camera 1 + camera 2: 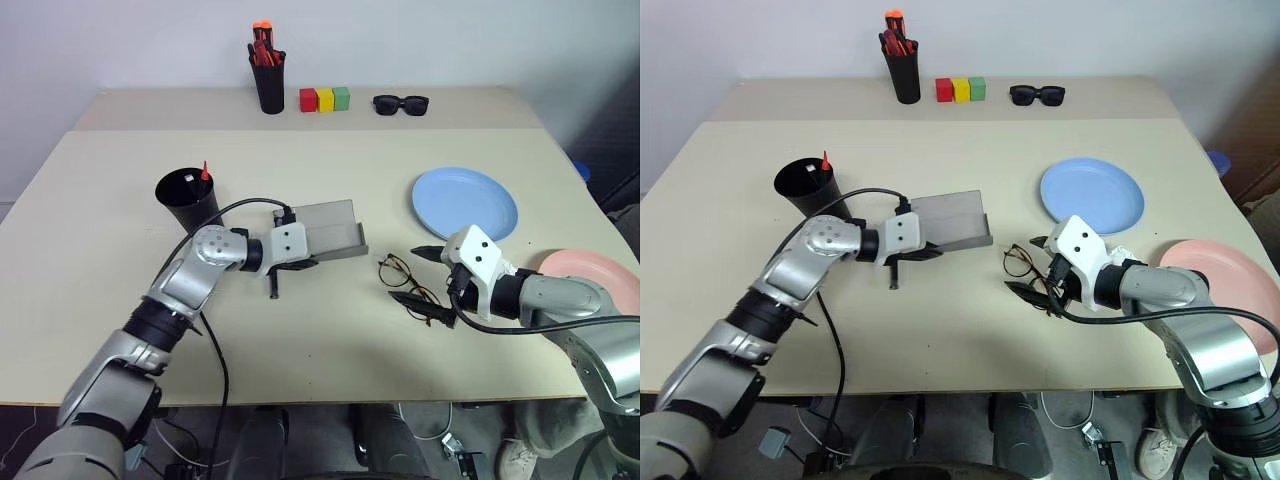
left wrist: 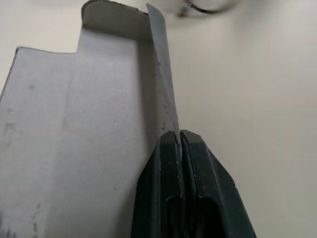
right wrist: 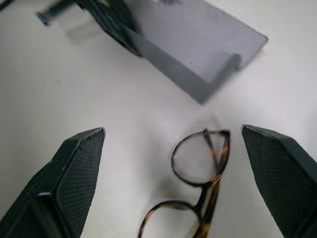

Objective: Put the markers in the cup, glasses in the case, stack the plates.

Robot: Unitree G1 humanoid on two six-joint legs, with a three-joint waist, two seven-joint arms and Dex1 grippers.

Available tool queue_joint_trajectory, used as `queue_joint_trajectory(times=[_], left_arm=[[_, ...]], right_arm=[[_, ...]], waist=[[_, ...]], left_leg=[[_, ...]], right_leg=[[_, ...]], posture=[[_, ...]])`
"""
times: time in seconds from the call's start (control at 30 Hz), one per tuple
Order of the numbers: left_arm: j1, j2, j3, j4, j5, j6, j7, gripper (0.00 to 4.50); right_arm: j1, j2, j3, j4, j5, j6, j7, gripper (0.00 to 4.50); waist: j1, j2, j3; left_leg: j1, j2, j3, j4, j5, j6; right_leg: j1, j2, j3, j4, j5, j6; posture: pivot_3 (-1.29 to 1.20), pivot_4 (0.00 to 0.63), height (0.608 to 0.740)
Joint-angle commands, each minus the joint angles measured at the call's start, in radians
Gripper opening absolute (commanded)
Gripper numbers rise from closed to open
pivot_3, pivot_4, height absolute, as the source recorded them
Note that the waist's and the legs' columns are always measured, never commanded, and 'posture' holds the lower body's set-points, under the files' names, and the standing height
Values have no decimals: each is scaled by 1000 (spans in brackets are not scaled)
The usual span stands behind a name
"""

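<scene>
The right gripper (image 3: pixel 171 183) has its 2 black fingers (image 3: pixel 74 173) spread wide, with the glasses (image 3: pixel 198 183) lying on the pale table (image 3: pixel 74 89) between them. Beyond, the open grey case (image 3: pixel 198 49) is pinched at one edge by the left gripper (image 3: pixel 111 22).

Silver arms, white wrists, black cables

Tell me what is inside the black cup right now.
A red marker tip pokes up above the rim of the black cup, leaning against its far side. The marker's body and the cup's bottom are hidden by the wall, so anything else down there cannot be seen.
</scene>
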Motion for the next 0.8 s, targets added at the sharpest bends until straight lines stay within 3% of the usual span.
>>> queue_joint_trajectory(times=[0.03,0.07,0.17,0.3,0.7,0.8], left_arm=[[33,37,56,-124,-65,-10,-67,69],[43,41,66,-145,-81,9,-79,69],[60,52,83,-178,-101,47,-96,893],[58,44,104,-186,-82,60,-59,2768],[131,43,217,-288,-160,110,-10,2768],[190,34,267,-323,-205,172,32,2847]], right_arm=[[-13,8,-50,-6,50,61,-22,4500],[-15,12,-51,-1,53,69,-28,4500],[-18,4,-26,14,44,100,-44,4500],[-30,-13,-14,36,33,156,-67,4500],[-97,21,13,123,29,237,-124,4500],[-107,30,31,150,25,254,-137,3624]], waist=[[0,0,0],[0,0,0],[1,0,0],[-1,0,0],[-4,0,0],[-4,0,0]], left_leg=[[0,0,0,0,0,0],[0,0,0,0,0,0],[0,0,0,0,0,0],[0,0,0,0,0,0],[0,0,0,0,0,0],[0,0,0,0,0,0]], right_leg=[[0,0,0,0,0,0],[0,0,0,0,0,0],[0,0,0,0,0,0],[0,0,0,0,0,0],[0,0,0,0,0,1],[0,0,0,0,0,0]], posture=[[0,150,740],[0,150,740],[0,150,740],[0,150,740],[0,150,740],[0,150,740]])
